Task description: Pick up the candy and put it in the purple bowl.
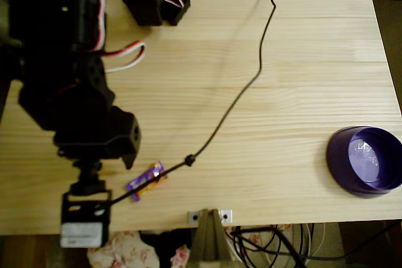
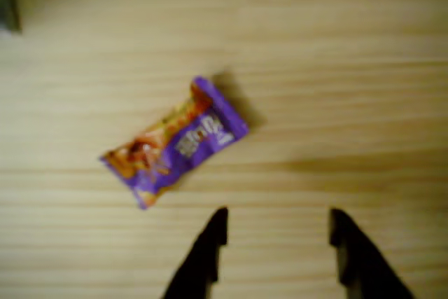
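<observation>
The purple bowl [image 1: 367,161] is seen well apart from the gripper [image 2: 278,227], whose jaws are held apart and empty — the candy [image 2: 175,141] lies ahead and left of them; if closed here, nothing would likely be caught.

In the overhead view I see the small rectangular purple-wrapped candy [image 1: 146,180] lying flat on the pale wooden table [image 1: 282,61] near its lower edge, left of centre, with the thin black cable [image 1: 245,89] running diagonally from the top edge down across it to the wrist camera. The round deep purple plastic bowl [image 1: 342,158] sits on the table at the far right, well apart from the candy. In the wrist view the candy [image 2: 175,141] lies tilted, above and left of my black two-finger gripper [image 2: 278,232], apart from both fingertips.
</observation>
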Controlling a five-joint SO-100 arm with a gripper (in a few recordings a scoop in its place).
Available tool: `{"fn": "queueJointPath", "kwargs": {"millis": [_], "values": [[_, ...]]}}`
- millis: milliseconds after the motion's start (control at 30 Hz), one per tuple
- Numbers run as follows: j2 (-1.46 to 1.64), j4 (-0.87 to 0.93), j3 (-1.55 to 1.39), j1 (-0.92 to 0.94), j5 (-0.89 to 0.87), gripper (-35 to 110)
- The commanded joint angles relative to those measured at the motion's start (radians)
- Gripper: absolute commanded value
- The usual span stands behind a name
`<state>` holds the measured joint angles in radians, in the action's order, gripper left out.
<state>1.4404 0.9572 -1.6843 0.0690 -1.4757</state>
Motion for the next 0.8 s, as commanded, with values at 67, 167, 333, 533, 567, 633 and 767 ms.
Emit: {"fn": "queueJointPath", "kwargs": {"millis": [67, 167, 333, 533, 567, 633, 767], "values": [[-0.137, 0.316, 0.396, -0.048, -0.253, 42], [-0.172, 0.364, 0.462, -0.061, -0.301, 40], [-0.176, 0.365, 0.494, -0.097, -0.382, 40], [-0.272, 0.426, 0.658, -0.133, -0.451, 41], [-0.296, 0.443, 0.695, -0.141, -0.460, 41], [-0.347, 0.492, 0.772, -0.153, -0.477, 40], [-0.402, 0.522, 0.838, -0.176, -0.517, 40]]}}
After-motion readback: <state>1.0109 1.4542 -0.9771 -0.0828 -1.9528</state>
